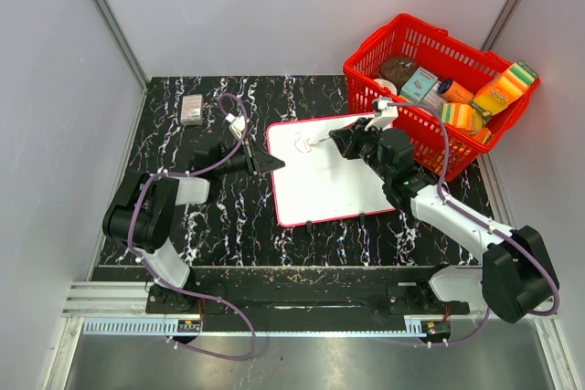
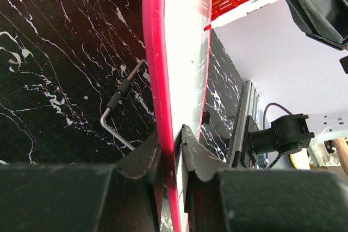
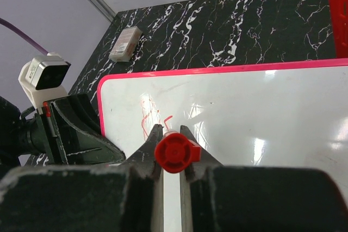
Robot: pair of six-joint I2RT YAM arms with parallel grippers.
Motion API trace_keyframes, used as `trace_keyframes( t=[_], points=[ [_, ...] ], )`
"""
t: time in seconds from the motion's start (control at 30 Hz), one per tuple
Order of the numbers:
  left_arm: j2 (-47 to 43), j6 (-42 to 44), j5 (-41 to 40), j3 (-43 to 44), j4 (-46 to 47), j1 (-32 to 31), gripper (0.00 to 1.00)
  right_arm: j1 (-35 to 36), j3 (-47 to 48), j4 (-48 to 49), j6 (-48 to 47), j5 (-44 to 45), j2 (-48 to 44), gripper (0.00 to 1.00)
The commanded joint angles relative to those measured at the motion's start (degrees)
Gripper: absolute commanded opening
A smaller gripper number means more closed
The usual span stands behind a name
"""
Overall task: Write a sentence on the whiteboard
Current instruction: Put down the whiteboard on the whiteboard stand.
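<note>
The left jaws are pinching the left rim of the whiteboard [image 1: 338,184], pressed together on its thin red edge. They are apparently bracing it so that it is not sliding on the bench [image 1: 219,216] while a pen drags across it. The right jaws are clamping a red marker [image 3: 174,153] between them, its round butt end facing the wrist camera and its tip pointing beyond the jaw tips onto the board. The sentence [image 3: 148,115] is only beginning: a few thin red strokes are lying just ahead of the right jaws, between them and the left jaws. The white surface beside the right jaws is showing bare, so nearly all the writing looks yet to come. A red basket [image 1: 462,154] is sitting just behind the right jaws, probably crowding that arm.
</note>
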Motion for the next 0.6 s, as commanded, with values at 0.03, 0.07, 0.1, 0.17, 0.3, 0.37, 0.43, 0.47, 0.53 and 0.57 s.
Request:
trace_keyframes(
  t=[0.03,0.07,0.1,0.17,0.3,0.37,0.43,0.47,0.53,0.57],
  points=[
    [-1.4,4.5,0.4,0.4,0.8,-1.0,0.00,0.4,2.2,2.6,-0.3,1.6,0.8,0.00],
    [-1.4,4.5,0.4,0.4,0.8,-1.0,0.00,0.4,2.1,2.6,-0.4,1.9,0.8,0.00],
    [-1.4,4.5,0.4,0.4,0.8,-1.0,0.00,0.4,2.0,2.6,-0.5,2.4,0.8,0.00],
    [-1.3,4.5,0.4,0.5,0.8,-1.0,0.00,0.4,1.8,2.5,-0.7,2.9,0.8,0.00],
    [-1.3,4.5,0.4,0.4,1.0,-1.0,0.00,0.4,0.7,3.3,-0.7,4.7,0.6,0.00],
    [-1.3,4.5,0.4,0.5,0.9,-1.0,0.00,0.4,0.6,3.1,-0.8,5.3,0.6,0.00],
    [-1.3,4.5,0.4,0.4,0.9,-1.0,0.00,0.4,0.9,2.7,-1.1,5.7,0.5,0.00],
    [-1.3,4.5,0.4,0.4,0.9,-1.0,0.00,0.4,0.9,2.5,-1.1,5.8,0.5,0.00],
    [-1.2,4.5,0.4,0.4,0.9,-1.0,0.00,0.4,0.9,2.1,-1.5,6.6,0.4,0.00],
    [-1.3,4.5,0.4,0.4,0.9,-1.0,0.00,0.4,1.0,2.0,-1.6,6.6,0.2,0.00]
  ],
)
